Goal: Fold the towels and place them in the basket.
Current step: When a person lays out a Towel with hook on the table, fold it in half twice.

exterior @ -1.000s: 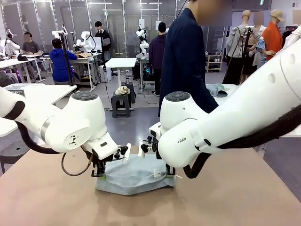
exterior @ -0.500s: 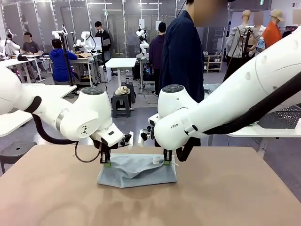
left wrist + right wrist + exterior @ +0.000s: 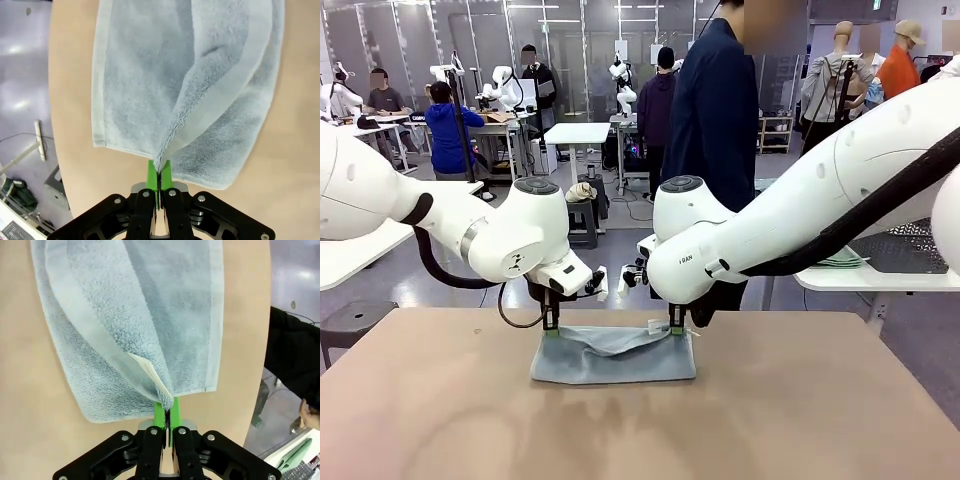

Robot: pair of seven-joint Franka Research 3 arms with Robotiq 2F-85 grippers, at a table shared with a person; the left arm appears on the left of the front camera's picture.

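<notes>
Brown tabletop: towel half-folded, upper-layer corners clamped in left hand, right hand.

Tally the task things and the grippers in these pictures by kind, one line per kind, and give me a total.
towel: 1, on the table, two corners lifted
grippers: 2, left gripper and right gripper, jaws of each shut on a towel corner
basket: 1, off to the right beyond the table
Total: 4
</notes>
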